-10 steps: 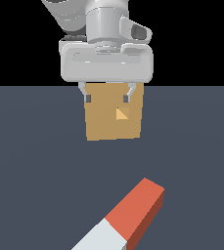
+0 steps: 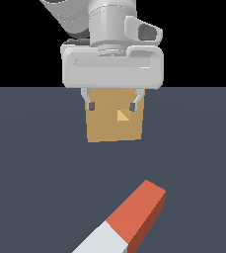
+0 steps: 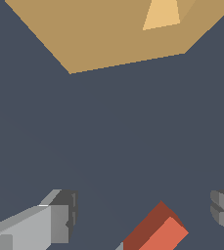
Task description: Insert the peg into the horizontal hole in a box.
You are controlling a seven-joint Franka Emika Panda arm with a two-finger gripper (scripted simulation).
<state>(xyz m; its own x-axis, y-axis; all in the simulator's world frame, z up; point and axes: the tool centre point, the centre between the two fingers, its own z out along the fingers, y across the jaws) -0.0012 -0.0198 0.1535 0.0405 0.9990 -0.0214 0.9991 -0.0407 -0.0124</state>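
Nothing of the real work looks done yet. The peg [image 2: 129,220] lies flat on the floor, red end toward the box [image 2: 113,118], well apart from it and untouched. The gripper [image 2: 112,105] hangs above with its fingers [image 3: 50,222] spread wide and empty. The hole [image 2: 122,116] stands vacant. Grasping, lifting, lining up and pushing in all remain, by my reckoning.

Single grey-white arm reaching down from above, wrist vertical. Gripper [image 2: 112,105] pointing straight down, held above the floor, jaws spread wide apart with nothing between them. Two short dark-tipped fingers [image 2: 90,104] visible, level with each other.
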